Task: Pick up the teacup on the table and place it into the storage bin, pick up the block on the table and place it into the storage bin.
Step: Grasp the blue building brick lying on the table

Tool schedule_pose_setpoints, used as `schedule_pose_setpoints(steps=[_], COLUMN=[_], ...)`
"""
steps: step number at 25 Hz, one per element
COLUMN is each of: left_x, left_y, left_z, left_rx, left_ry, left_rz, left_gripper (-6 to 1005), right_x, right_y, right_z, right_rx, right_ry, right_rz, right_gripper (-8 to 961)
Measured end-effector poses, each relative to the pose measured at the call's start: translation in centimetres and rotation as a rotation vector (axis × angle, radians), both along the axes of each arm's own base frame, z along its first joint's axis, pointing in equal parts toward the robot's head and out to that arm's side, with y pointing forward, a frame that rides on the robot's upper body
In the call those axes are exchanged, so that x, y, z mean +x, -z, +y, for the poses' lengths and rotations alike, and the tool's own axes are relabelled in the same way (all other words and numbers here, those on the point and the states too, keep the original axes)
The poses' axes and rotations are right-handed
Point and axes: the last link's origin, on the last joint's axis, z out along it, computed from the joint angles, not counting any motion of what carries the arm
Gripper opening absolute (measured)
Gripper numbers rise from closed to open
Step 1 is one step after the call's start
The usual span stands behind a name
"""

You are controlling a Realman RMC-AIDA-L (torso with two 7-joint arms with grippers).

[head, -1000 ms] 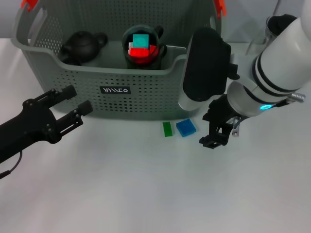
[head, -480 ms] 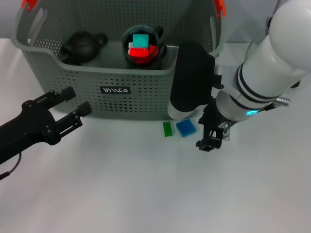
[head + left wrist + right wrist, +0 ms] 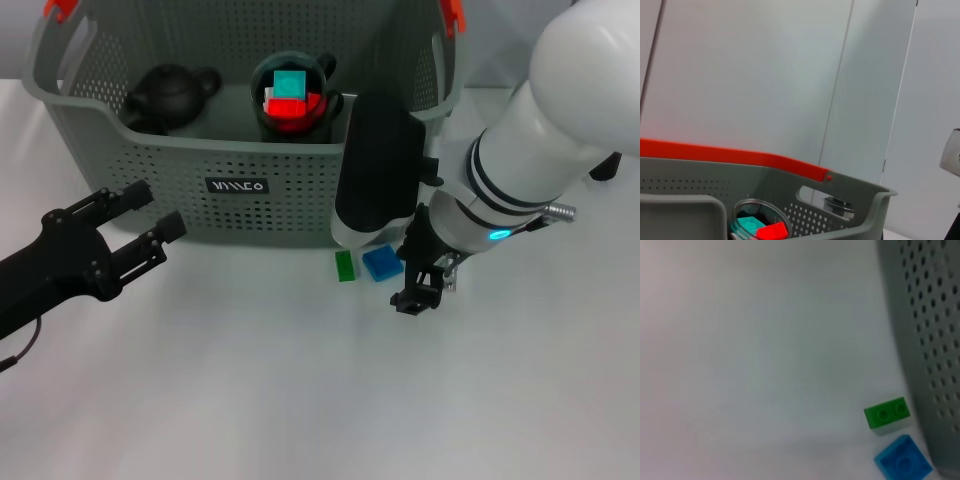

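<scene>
Nearest you on the white bench (image 3: pixel 300 400), your left gripper (image 3: pixel 150 220) hovered before the storage bin (image 3: pixel 250 165), fingers apart and empty. Your right gripper (image 3: pixel 418 290) hung low just beside the blue block (image 3: pixel 382 263); I could not tell how its fingers stood. The green block (image 3: pixel 344 265) lay almost touching the blue one, both close under the bin's front wall. A wide grasp could have nudged the neighbour or struck the wall. Farther back, inside the bin, sat the teacup (image 3: pixel 292 95) holding small blocks, and a dark teapot (image 3: pixel 170 95).

The right arm's black forearm (image 3: pixel 377 165) hides the storage bin (image 3: pixel 240 160) front corner.
</scene>
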Motion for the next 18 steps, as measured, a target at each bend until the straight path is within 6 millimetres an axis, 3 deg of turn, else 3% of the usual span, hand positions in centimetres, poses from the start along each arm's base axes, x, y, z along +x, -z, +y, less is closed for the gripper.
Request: schedule_pose_setpoints(steps=[18], left_x=[-0.2], left_y=[0.0], left_z=[0.0], left_rx=[0.003], left_ry=[-0.012], left_rz=[0.004], left_gripper=[628], right_x=[1.0], right_y=[2.0], right_z=[0.3], right_rx=[0.004], right_ry=[0.011], right_rz=[0.022], right_gripper=[577])
